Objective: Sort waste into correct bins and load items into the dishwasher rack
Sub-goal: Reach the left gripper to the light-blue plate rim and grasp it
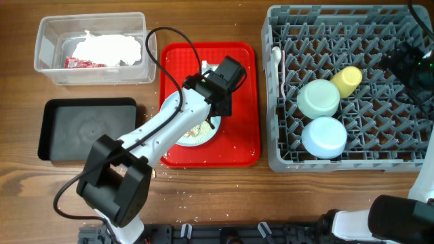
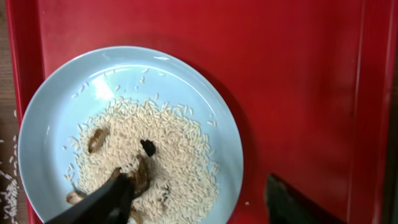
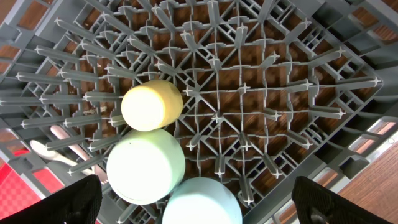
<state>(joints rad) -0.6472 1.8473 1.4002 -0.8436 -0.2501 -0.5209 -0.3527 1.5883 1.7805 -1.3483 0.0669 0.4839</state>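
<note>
overhead: high above, facing straight down, whole tabletop in frame | left wrist: close, facing down on pale blue plate and red tray at tabletop centre, both shared with overhead | right wrist: close, looking down into dishwasher rack at right edge, shared with overhead

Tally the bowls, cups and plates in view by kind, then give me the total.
Bowls: 2, the mint-green bowl and the light blue bowl
Cups: 1, the yellow cup
Plates: 1, the pale blue plate
Total: 4
</note>
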